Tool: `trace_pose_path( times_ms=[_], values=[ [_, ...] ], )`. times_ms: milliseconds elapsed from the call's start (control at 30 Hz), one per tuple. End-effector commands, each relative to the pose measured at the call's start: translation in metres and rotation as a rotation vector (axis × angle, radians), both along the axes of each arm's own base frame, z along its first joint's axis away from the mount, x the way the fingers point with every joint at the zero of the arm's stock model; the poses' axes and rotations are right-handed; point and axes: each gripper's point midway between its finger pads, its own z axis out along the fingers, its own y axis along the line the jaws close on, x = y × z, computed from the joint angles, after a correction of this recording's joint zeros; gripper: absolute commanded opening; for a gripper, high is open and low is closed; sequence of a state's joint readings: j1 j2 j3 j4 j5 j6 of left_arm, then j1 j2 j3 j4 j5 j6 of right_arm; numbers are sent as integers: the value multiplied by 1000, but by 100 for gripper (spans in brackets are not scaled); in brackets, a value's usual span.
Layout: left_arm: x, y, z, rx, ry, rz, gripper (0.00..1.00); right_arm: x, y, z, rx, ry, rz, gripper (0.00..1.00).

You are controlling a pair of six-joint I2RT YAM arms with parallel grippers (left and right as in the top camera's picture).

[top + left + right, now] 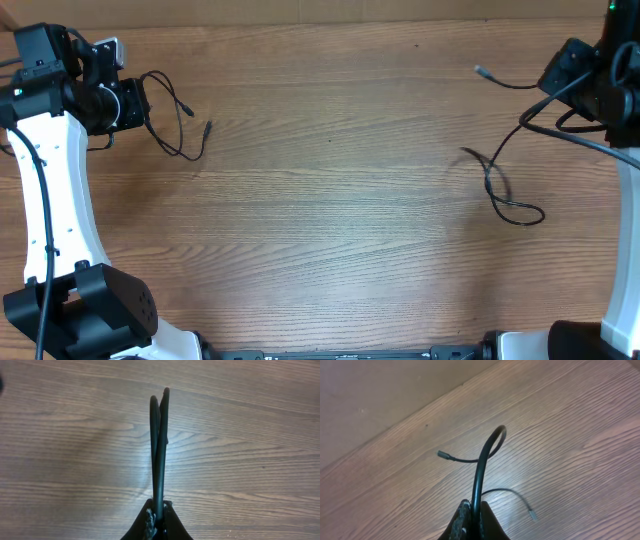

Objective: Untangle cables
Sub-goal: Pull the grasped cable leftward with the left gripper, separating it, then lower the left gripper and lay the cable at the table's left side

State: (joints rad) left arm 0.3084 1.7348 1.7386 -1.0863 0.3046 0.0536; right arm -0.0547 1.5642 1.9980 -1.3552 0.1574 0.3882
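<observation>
The brown wooden table [330, 250] has thin black bendy cables [490, 175] at upper left and right. The left gripper [145, 100] and right gripper [558, 78] are squeezed tight, each pinching one. They look light and floppy. Grab near a plug.

Wood-grain table [330, 250], soft glare; plain tan surface [380, 390] beyond edge

black cables [490, 180], brown wood-grain table [330, 200]
</observation>
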Motion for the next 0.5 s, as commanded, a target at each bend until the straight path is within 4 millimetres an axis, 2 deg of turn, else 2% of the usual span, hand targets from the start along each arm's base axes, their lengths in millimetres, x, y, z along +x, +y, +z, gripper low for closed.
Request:
trace_pose_path(
  times_ms=[0,100,267,467],
  values=[
    [-5,10,-7,19,48,83,4,5,5,1,26,-7,19,4],
    [-17,30,-14,66,109,204,4,5,5,1,25,-6,19,4],
    [-32,58,-19,85,147,285,4,5,5,1,26,-6,19,4],
    [-62,97,-45,57,221,397,4,6,9,1,43,-10,34,4]
  ],
)
